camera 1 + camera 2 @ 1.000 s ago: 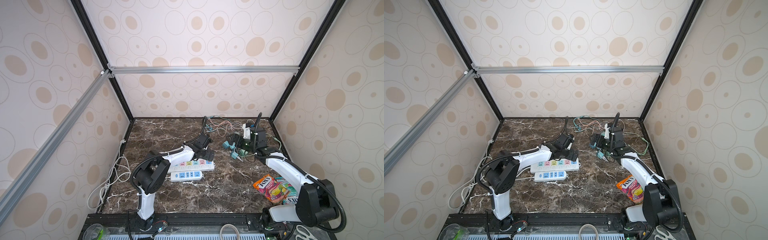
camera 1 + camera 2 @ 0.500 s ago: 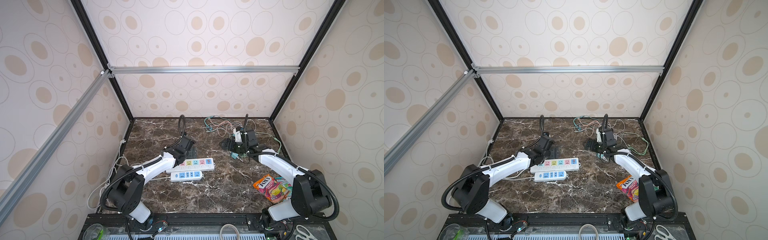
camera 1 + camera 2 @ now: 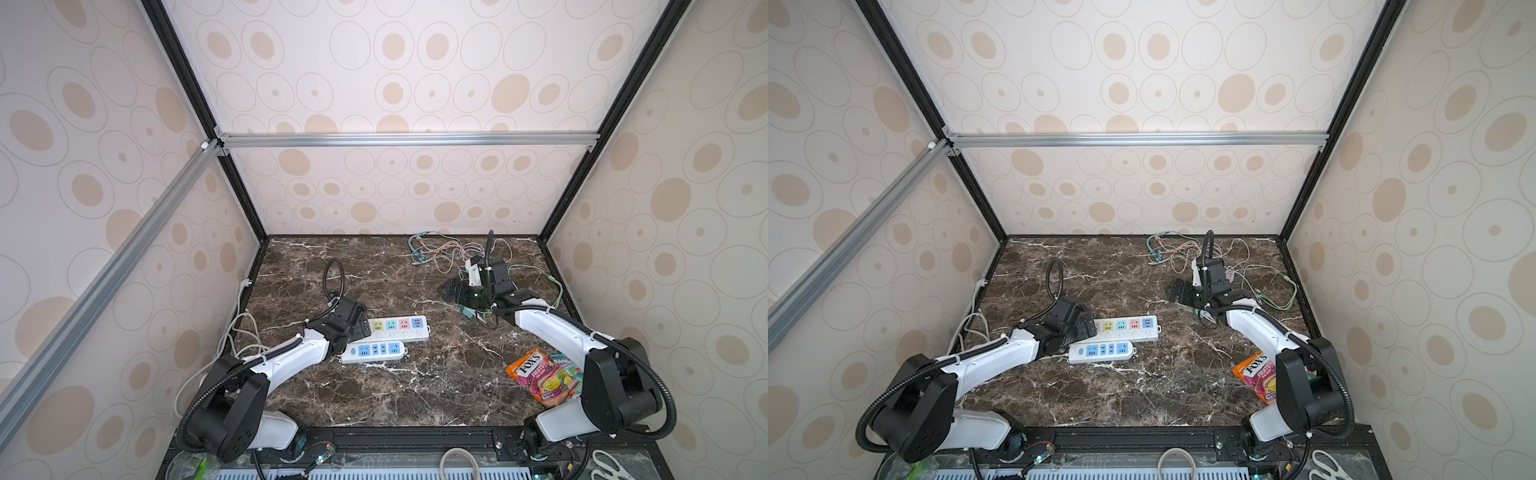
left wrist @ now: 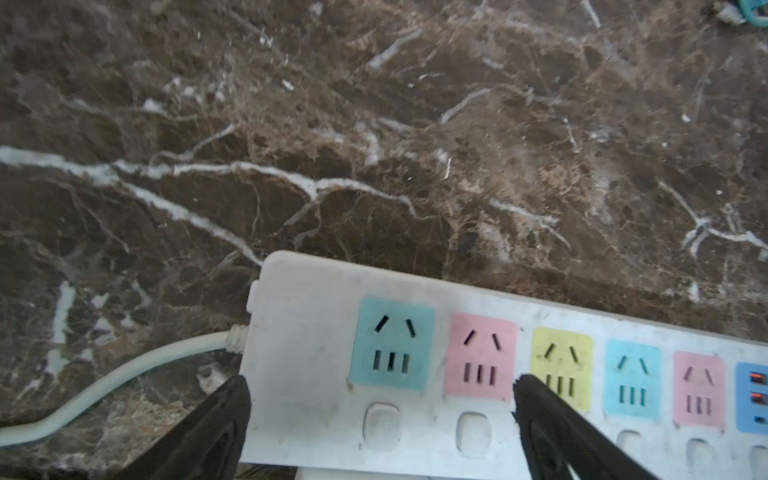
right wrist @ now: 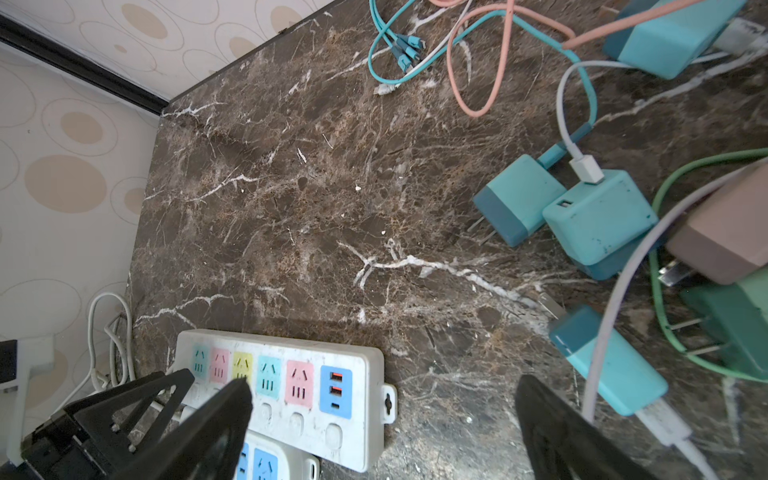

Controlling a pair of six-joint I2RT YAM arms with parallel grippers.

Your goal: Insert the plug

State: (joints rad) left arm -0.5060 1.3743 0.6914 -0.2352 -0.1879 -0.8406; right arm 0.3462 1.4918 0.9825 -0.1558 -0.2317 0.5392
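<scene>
Left gripper [image 4: 380, 384]: jaws spread wide, nothing held; positioned over the cord end of the multicoloured power strip [image 4: 307, 332], which is laid near the centre of the worktop [image 3: 436, 386]. Right gripper [image 5: 382, 384]: jaws spread wide, nothing held. Teal plugs [image 5: 515, 199]: left unplugged, clustered toward the far right corner.

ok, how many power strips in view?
2. The longer strip, multicoloured sockets, lies left of centre in both top views; the shorter blue-socket strip lies alongside it, nearer the camera. No others visible.
</scene>
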